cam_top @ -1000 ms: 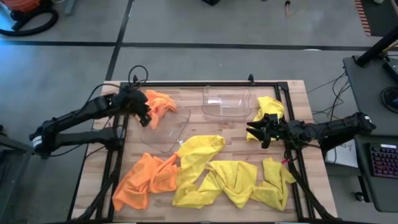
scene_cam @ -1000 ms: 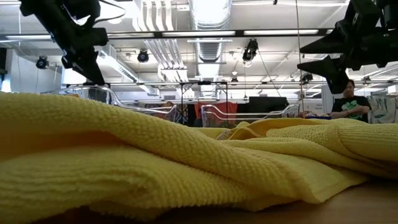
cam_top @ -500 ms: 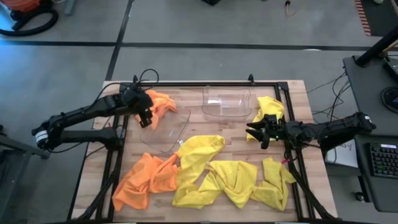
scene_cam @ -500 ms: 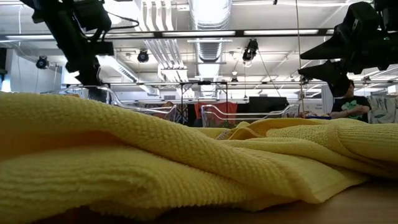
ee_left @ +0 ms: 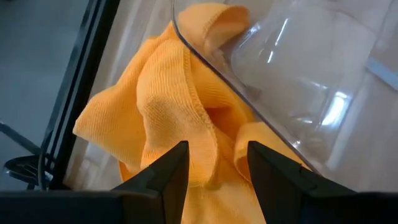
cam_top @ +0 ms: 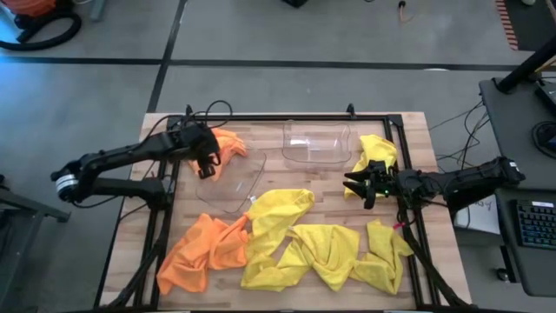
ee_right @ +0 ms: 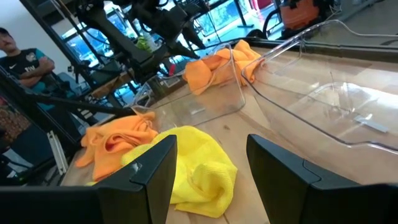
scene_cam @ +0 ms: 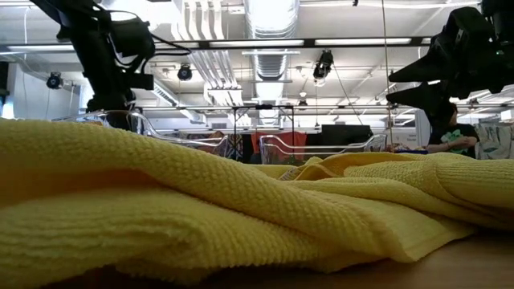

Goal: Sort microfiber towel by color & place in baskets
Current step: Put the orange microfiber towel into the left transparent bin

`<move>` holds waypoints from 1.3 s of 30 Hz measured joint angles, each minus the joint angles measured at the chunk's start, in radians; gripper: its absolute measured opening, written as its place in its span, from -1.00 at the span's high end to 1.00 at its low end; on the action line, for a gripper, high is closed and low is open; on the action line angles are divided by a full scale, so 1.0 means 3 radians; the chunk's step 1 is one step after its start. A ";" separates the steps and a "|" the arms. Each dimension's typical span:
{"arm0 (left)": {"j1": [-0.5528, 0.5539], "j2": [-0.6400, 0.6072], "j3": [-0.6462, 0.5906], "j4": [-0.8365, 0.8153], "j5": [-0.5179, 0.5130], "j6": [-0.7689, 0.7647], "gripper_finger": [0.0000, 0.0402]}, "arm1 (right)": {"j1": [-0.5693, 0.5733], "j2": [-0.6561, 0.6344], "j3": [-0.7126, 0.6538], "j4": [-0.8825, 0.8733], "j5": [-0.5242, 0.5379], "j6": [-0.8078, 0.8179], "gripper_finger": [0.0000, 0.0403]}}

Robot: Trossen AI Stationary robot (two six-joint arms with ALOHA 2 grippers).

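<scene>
My left gripper (cam_top: 206, 163) is open, over a crumpled orange towel (cam_top: 224, 143) at the far left. In the left wrist view (ee_left: 214, 149) its fingers stand on either side of a fold of that towel (ee_left: 174, 106). The towel lies against the far-left corner of a clear basket (cam_top: 233, 181). A second clear basket (cam_top: 317, 141) stands at the far middle. My right gripper (cam_top: 356, 183) is open and empty above the table, beside a yellow towel (cam_top: 376, 151). Another orange towel (cam_top: 204, 248) and three yellow towels (cam_top: 326, 252) lie near the front.
A black metal frame (cam_top: 287, 116) runs around the work area. The near yellow towels (scene_cam: 241, 217) fill the low view's foreground. A person (ee_right: 22, 62) stands in the room beyond the table. Bare wood (cam_top: 339, 196) shows between the baskets and the front towels.
My left gripper has gone down and a little toward the table's right and near edge, over the orange towel beside the left basket. The towels and baskets have kept their places.
</scene>
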 joint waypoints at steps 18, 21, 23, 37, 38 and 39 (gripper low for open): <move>0.0096 0.0346 0.0000 0.0195 -0.0177 0.0068 0.26 | 0.0000 0.0000 0.0000 0.0007 -0.0001 0.0003 0.06; 0.0096 0.0405 0.0000 0.0196 -0.0177 0.0068 0.26 | 0.0000 0.0000 0.0000 0.0008 -0.0001 0.0003 0.06; 0.0096 0.0440 0.0000 0.0196 -0.0177 0.0068 0.26 | 0.0000 0.0000 0.0000 0.0007 -0.0001 0.0003 0.06; 0.0228 0.0551 0.0000 0.0404 -0.0291 -0.0096 0.26 | 0.0001 0.0000 0.0000 -0.0005 -0.0001 -0.0002 0.06; 0.0265 0.0557 0.0000 0.0420 -0.0289 -0.0116 0.26 | 0.0001 0.0000 -0.0001 -0.0005 -0.0001 -0.0002 0.06; 0.0307 0.0561 0.0000 0.0416 -0.0289 -0.0122 0.26 | 0.0000 0.0000 -0.0001 -0.0005 -0.0001 -0.0002 0.06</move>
